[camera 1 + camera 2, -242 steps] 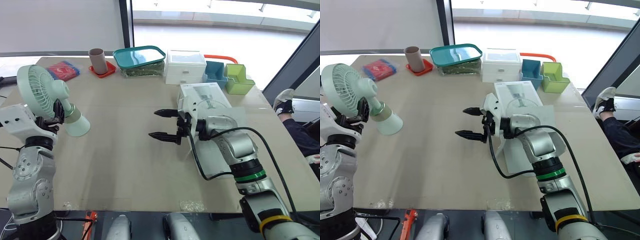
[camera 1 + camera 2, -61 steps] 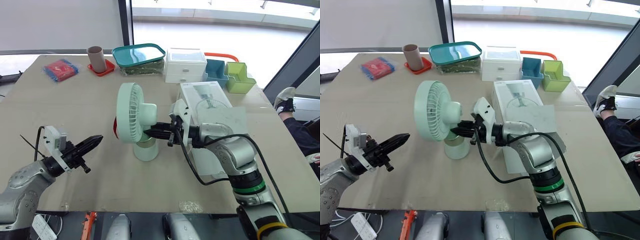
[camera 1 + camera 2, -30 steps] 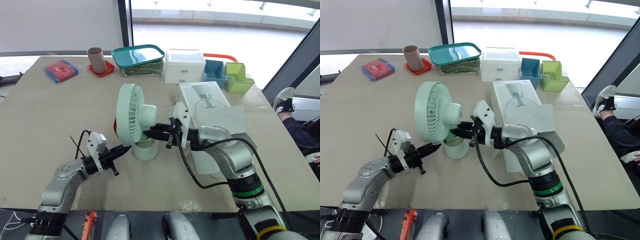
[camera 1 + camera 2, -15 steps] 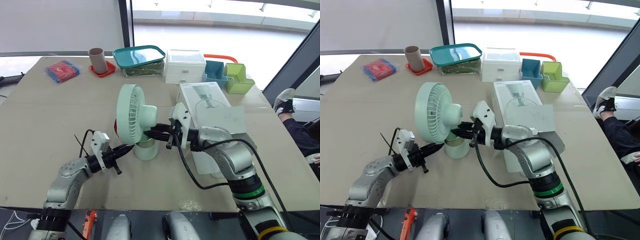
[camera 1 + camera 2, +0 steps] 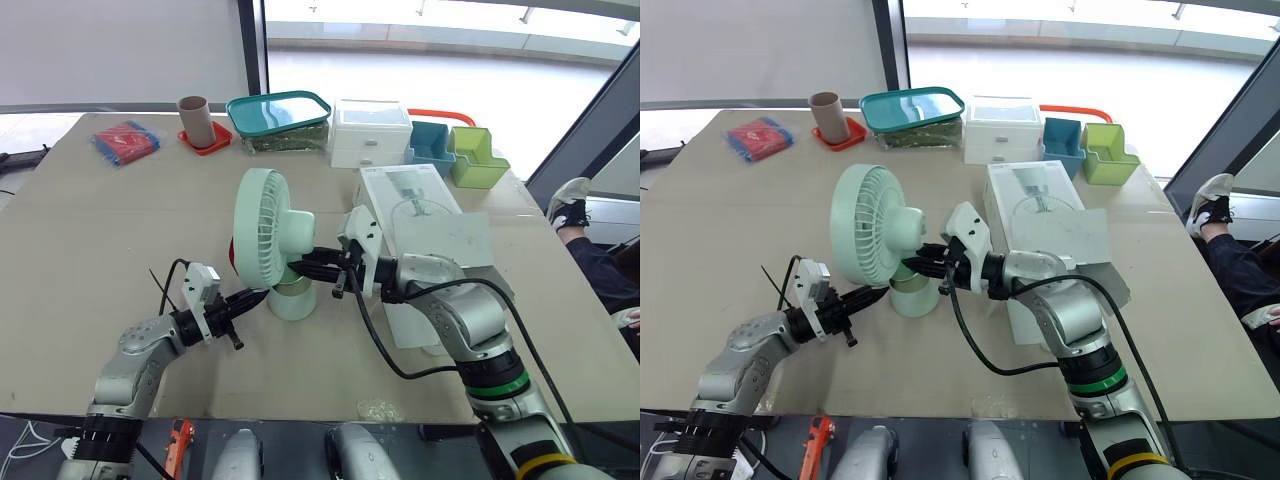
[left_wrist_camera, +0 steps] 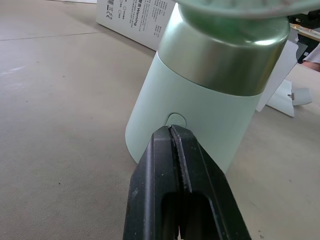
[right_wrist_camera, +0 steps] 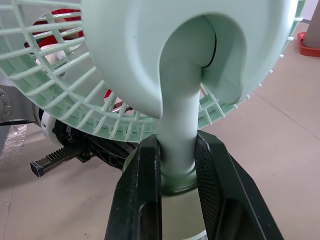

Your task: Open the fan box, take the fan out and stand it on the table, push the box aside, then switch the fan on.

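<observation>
While both eye views match, told once: fan stands upright mid-worktop, grille turned to robot's left. Fan box lies flat just right of it, flap open, beside the right forearm. Right arm comes in from the right, elbow bent, right fingers on either side of fan's neck. Left arm is low, forearm stretched forward over the worktop, left fingers aimed at fan's base, tips at it.

Left wrist view: left fingers pressed together, no gap, tips right at the small round button on the pale green base; touching or just off, cannot tell. Fan box behind.

Right wrist view: right fingers narrow, clamped on the neck just above the base, grille overhead.
</observation>
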